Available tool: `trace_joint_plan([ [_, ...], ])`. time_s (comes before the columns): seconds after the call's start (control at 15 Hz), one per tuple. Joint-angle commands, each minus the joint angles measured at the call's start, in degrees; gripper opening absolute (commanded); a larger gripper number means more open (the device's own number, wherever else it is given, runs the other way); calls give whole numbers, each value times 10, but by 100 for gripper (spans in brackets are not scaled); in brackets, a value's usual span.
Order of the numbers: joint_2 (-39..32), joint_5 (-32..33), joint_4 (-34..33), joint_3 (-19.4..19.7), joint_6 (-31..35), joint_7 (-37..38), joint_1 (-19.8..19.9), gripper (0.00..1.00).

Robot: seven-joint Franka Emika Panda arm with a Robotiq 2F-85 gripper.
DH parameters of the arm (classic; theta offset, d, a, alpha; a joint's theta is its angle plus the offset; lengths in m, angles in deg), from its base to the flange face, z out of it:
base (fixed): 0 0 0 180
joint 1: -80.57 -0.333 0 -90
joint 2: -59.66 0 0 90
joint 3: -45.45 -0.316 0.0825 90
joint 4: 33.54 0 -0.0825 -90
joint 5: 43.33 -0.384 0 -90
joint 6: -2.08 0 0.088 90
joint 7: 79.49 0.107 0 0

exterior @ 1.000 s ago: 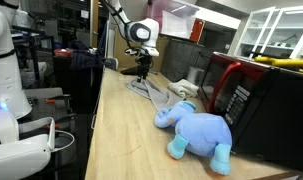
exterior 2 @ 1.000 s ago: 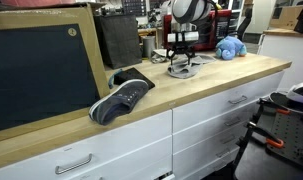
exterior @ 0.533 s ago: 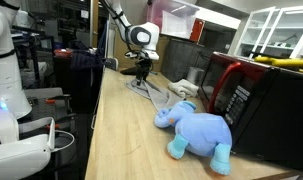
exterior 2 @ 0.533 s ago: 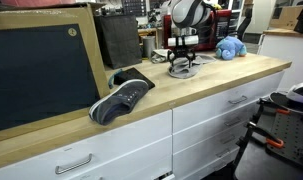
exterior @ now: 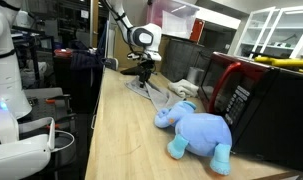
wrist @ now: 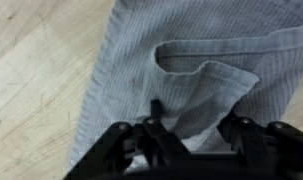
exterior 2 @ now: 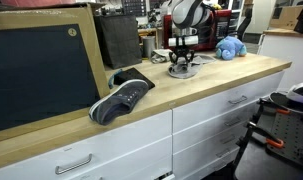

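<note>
pressing my gripper into a grey ribbed cloth, soft and puckered, on the pale wooden counter, lower than a second ago, whether the jaws grip it i cannot tell

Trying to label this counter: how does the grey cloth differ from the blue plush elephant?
The grey cloth lies flat and creased; the blue plush elephant is bulky and stuffed. The gripper sits over the cloth; the elephant lies apart from it. Both are soft and rest on the wooden counter.
</note>
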Motion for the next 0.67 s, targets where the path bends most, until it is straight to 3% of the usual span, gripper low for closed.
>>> trace_joint_plan([
  [0.0, 8, -2, -11, 0, -15, 17, -1, 27],
  [0.2, 19, -9, -15, -4, -30, 7, 3, 5],
  [0.27, 23, -11, -16, -6, -37, 1, 4, 48],
  [0.33, 26, -11, -18, -7, -42, 0, 5, 42],
  [0.47, 30, -12, -21, -9, -52, -4, 7, 49],
  [0.53, 32, -11, -22, -10, -56, -6, 8, 13],
  [0.6, 32, -9, -24, -11, -61, -5, 7, 12],
])
